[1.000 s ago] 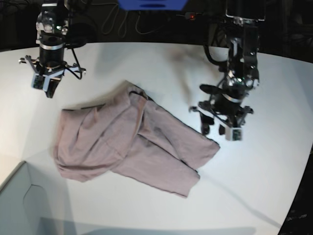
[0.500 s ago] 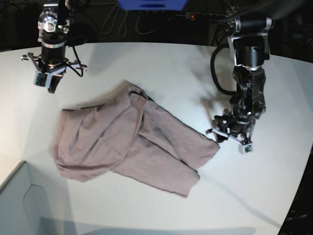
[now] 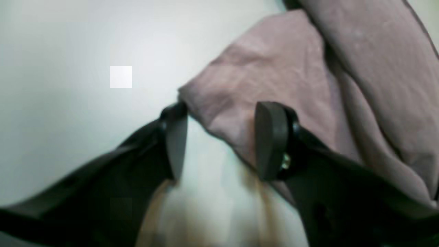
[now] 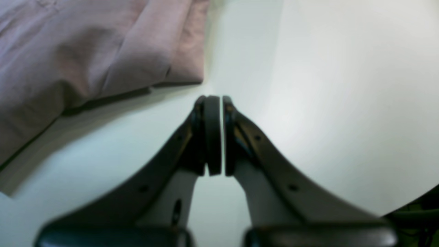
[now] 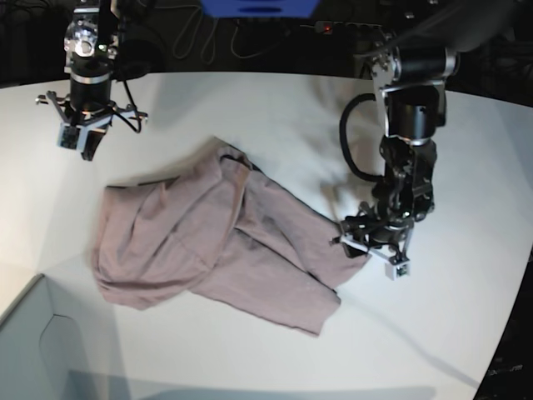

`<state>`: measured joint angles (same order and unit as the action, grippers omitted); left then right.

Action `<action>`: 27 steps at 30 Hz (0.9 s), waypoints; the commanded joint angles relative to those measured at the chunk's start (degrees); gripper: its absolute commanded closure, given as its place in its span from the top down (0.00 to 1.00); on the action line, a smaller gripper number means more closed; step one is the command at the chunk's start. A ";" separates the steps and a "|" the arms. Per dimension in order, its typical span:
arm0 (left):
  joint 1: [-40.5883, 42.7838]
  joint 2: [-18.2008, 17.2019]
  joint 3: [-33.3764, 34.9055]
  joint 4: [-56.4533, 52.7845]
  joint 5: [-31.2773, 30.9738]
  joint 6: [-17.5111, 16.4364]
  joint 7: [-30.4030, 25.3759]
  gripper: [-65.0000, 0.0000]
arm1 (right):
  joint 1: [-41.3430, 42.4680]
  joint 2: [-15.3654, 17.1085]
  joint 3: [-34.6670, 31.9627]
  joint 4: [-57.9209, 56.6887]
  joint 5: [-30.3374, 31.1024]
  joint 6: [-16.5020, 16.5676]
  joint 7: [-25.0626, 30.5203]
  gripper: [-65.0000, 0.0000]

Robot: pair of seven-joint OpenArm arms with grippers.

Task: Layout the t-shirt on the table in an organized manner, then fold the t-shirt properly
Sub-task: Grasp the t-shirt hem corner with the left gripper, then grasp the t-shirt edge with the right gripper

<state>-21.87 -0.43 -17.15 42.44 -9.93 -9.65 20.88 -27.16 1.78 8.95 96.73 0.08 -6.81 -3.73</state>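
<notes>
The dusty pink t-shirt [image 5: 216, 242] lies crumpled and partly folded over itself in the middle of the white table [image 5: 275, 108]. My left gripper [image 5: 365, 243] is low at the shirt's right-hand corner. In the left wrist view my left gripper [image 3: 223, 140] is open, and the shirt's edge [image 3: 291, 68] runs between the two dark fingers without being clamped. My right gripper [image 5: 82, 140] hangs over bare table at the far left, apart from the shirt. In the right wrist view it [image 4: 222, 133] is shut on nothing, with the t-shirt [image 4: 85, 44] at the upper left.
A pale grey box corner [image 5: 33, 350] juts in at the lower left. A blue object [image 5: 258, 7] and cables lie beyond the table's far edge. The table's curved edge [image 5: 512, 308] runs down the right side.
My left arm has swung down and to the left, bringing its open gripper onto the shirt's right corner. The right arm has barely moved. The shirt lies as before.
</notes>
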 commanded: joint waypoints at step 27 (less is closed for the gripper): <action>18.92 -3.13 -0.30 28.11 -8.22 -0.24 1.31 0.00 | 1.36 0.55 -5.92 5.73 -0.21 -0.18 1.22 0.02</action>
<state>-2.17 -3.25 -17.43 69.45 -17.98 -9.78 23.24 -25.76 2.17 2.90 101.21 0.08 -6.92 -4.12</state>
